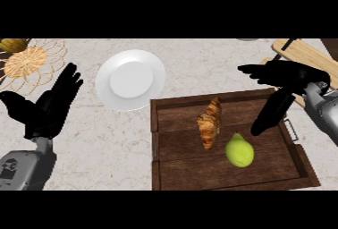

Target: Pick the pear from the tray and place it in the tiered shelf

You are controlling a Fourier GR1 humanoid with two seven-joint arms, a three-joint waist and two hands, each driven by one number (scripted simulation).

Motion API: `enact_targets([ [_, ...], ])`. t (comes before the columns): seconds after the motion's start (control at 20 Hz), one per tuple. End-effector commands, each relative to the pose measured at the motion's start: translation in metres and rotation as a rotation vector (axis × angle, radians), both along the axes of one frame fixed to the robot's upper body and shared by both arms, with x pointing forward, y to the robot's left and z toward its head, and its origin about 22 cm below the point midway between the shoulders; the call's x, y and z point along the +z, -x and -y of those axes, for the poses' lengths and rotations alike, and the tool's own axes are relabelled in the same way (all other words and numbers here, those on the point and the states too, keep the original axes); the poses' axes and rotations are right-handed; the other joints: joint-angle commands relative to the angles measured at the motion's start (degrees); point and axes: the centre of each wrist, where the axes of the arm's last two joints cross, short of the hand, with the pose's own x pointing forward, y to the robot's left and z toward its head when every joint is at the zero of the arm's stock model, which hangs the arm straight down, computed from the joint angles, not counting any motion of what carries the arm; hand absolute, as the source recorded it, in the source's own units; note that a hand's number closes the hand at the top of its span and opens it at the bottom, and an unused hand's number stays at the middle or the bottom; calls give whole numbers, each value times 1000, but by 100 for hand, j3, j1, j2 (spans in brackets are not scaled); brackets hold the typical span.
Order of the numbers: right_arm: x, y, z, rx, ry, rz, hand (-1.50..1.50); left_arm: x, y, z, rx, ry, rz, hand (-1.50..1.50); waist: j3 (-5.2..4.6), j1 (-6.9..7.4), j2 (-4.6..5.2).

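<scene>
Head view shows the pear (239, 150) lying in the right half of the dark wooden tray (191, 175), near the tray's front, with its narrow end pointing away from the robot. Nothing touches it. A croissant (210, 121) lies just beside it to the left, a little farther back, and the two look apart by a small gap.

The right hand (290, 74) hangs over the tray's far right corner. Its fingers (269, 112) are spread and straight, the long ones pointing left, the thumb reaching down toward the tray floor, and they hold nothing. They stop short of the pear, up and to its right. The left hand (46, 109) rests open at the left edge over the bench (99, 147), fingers up and slightly fanned, well apart from the tray.

By my reading the step in hand is the approach: the pear is not yet picked, so the task is at its start. The next move calls for the right hand to come nearer the robot and a little left, lower over the pear, and close round its wide body without knocking the croissant or catching the tray's right wall and its handle (291, 130).

A pale wooden frame (305, 50) at the upper right, partly hidden by the right hand, is most likely the tiered shelf; its levels cannot be made out. A white plate (130, 79) and a wicker mat (30, 61) sit behind the tray to the left and play no part.
</scene>
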Motion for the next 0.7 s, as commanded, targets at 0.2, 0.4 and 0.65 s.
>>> enact_targets([
  [0.2,-13,9,-14,73,238,-141,-150,-13,4,-8,8,-7,9,0,-1,-76,-14],
  [0.4,-10,11,-28,85,284,-140,-150,0,-4,-8,13,-12,18,0,0,-63,-16],
  [0.65,-32,17,-48,87,281,-165,-150,-4,9,-6,1,-4,0,0,1,-47,-17],
])
